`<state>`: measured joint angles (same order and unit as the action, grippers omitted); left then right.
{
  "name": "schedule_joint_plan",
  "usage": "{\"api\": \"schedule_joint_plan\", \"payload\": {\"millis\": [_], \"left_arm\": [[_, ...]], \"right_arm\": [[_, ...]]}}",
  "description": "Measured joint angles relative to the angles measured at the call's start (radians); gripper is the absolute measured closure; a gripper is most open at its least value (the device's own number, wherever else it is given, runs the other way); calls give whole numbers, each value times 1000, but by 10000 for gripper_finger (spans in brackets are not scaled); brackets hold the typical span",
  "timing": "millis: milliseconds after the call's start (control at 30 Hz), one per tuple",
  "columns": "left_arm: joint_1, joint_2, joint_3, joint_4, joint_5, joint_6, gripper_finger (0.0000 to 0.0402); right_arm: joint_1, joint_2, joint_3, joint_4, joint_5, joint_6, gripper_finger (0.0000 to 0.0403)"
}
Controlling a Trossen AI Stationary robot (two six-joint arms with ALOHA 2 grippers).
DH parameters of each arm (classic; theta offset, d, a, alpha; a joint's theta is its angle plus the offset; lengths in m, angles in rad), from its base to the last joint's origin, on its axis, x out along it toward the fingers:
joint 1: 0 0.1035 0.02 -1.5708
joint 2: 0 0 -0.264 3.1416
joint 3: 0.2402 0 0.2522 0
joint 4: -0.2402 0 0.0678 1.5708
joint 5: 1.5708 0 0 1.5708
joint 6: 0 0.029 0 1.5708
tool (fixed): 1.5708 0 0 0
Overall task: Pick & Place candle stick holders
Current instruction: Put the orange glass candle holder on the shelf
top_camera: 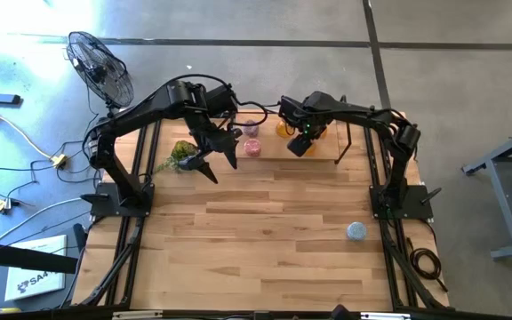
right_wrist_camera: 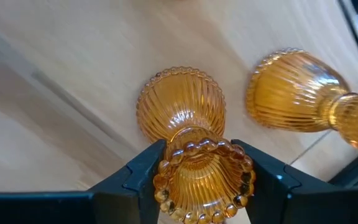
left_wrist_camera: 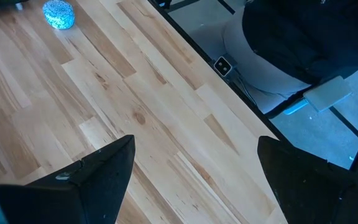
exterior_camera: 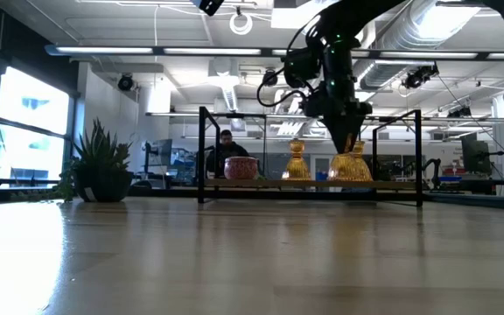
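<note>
At the table's far right, my right gripper (top_camera: 302, 142) points down, shut on an amber ribbed glass candle stick holder (right_wrist_camera: 182, 115). A second amber holder (right_wrist_camera: 297, 90) stands close beside it, and another (exterior_camera: 297, 163) shows in the low view. Two pink holders (top_camera: 252, 147) stand at the far middle. A light blue holder (top_camera: 356, 231) stands alone near the right front. My left gripper (top_camera: 216, 160) hangs open above the far left, holding nothing. My right gripper pinches the amber holder's beaded top rim (right_wrist_camera: 166, 168) between its two fingers, one on each side. The fingers come from above, pointing down. The holder is upright, its bulbous base (exterior_camera: 350, 168) level with the neighbouring holder's on the raised shelf.
A green leafy plant ball (top_camera: 183, 153) lies at the far left, beside my left gripper. A dark frame (exterior_camera: 309, 112) runs along the far edge behind the holders. The bare wooden table top (top_camera: 265, 240) spreads across the middle and near side.
</note>
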<state>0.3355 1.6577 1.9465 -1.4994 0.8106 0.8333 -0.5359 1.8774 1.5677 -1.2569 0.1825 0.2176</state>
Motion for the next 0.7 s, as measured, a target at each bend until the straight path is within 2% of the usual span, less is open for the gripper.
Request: {"api": "schedule_joint_plan", "payload": {"millis": [167, 700], "left_arm": [[0, 0, 0, 0, 0, 0, 66], [-1, 0, 0, -5, 4, -7, 66]], "right_arm": [[0, 0, 0, -1, 25, 7, 233], [0, -1, 0, 2, -6, 49, 233]]}}
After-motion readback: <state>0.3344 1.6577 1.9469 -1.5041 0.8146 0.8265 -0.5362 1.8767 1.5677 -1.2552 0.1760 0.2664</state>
